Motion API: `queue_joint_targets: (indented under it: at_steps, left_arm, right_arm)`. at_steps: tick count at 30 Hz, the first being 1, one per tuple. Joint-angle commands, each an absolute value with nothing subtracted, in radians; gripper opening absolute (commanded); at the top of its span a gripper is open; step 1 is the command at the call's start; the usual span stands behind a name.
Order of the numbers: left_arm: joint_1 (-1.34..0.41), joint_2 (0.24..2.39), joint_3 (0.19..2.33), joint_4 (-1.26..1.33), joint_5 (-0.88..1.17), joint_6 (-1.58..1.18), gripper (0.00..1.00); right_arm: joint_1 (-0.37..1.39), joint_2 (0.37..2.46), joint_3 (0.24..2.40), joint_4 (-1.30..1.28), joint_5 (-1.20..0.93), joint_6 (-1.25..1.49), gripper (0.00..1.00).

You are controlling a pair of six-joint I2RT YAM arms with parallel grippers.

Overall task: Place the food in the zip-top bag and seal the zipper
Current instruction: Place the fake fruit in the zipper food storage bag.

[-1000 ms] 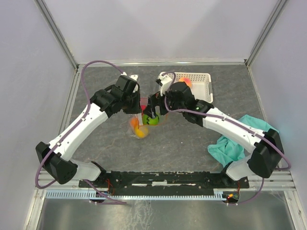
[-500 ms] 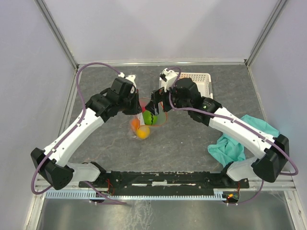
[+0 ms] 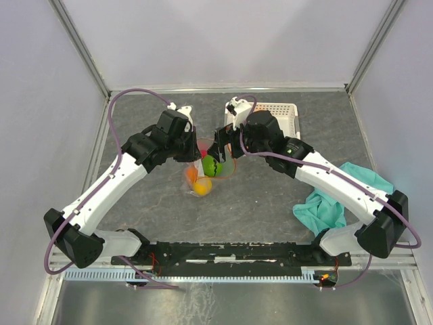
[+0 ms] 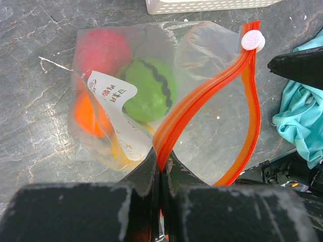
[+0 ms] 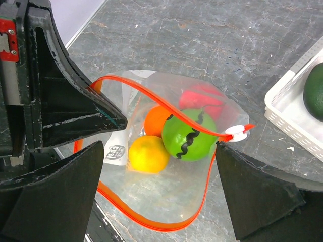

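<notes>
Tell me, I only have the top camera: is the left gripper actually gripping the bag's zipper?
Observer: Yes. The left wrist view shows the left gripper shut on one end of the red zipper.
Operator: Is the mouth open?
Observer: Wide open; in the right wrist view the white slider sits at the far end, beside the right gripper's open fingers.
Operator: Any food in the basket?
Observer: One dark green fruit shows; the right arm hides part of the basket from above.
</notes>
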State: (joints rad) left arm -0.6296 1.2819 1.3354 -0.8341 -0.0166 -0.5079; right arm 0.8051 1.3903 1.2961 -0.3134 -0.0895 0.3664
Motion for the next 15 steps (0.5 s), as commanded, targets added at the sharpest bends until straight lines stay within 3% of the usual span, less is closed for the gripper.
queue_joint_targets:
  at_steps: [1, 15]
  left_arm:
    - [-0.63, 1.264, 1.348, -0.781, -0.021, -0.494, 0.03]
    - [-0.631, 1.258, 1.352, -0.809, -0.084, -0.491, 0.03]
  right_arm:
    - [0.809, 1.351, 1.348, -0.287, -0.065, 0.34, 0.99]
    - [0.786, 1.317, 1.344, -0.301, 0.002, 0.261, 0.99]
